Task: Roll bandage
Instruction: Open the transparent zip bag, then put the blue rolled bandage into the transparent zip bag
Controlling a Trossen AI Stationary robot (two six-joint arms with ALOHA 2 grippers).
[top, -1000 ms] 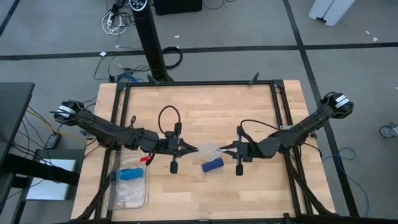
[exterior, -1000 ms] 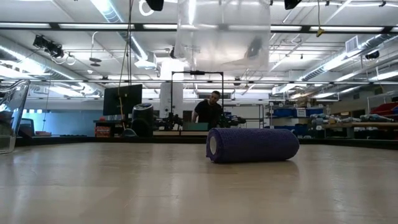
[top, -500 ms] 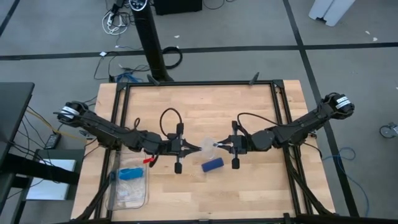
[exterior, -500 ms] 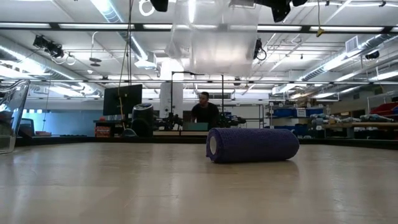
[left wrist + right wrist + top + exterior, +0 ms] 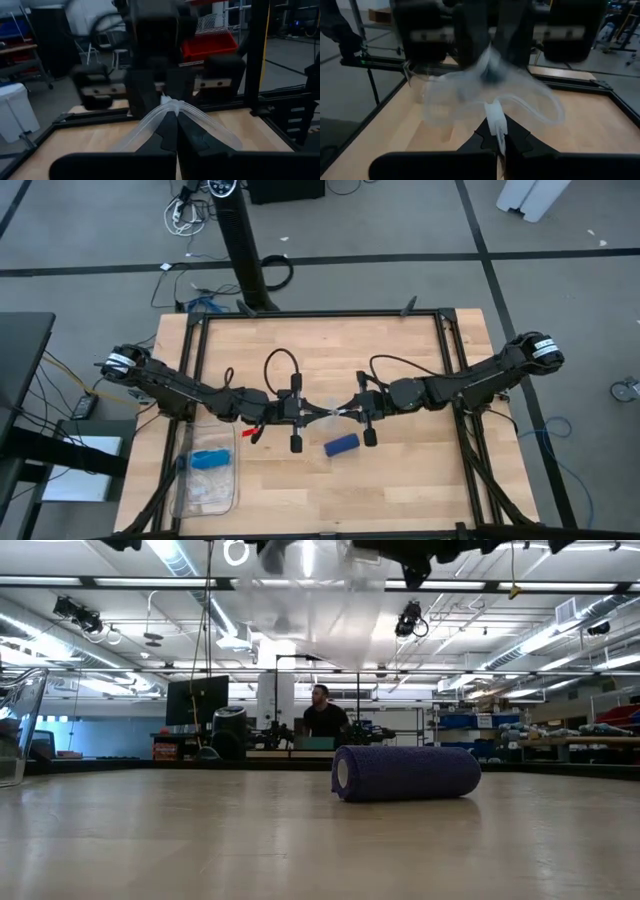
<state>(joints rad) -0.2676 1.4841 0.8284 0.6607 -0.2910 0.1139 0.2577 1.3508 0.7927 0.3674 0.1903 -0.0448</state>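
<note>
The bandage is a dark navy roll lying on its side on the table, also plain in the low view. It sits just nearer the front edge than my grippers, and neither touches it. Above the table's middle, my left gripper and my right gripper point at each other, almost tip to tip. Both are shut on a clear plastic bag that hangs between them. My left gripper pinches a gathered edge of the clear bag between its two fingertips. It comes in level from the table's left. The bag is clear of the table. My right gripper pinches the bag's opposite edge, at a white strip, between its two fingertips. It comes from the table's right, slanting slightly down. The film bulges slack beyond the fingers.
A clear tray holding a light-blue item sits at the front left. Black frame rails edge the tabletop. A small red piece shows by the left arm. A person stands far behind the table.
Both grippers have closed in on each other over the table's middle, the left going right and the right going left. The clear bag has bunched up between them. The bandage roll has stayed where it was.
</note>
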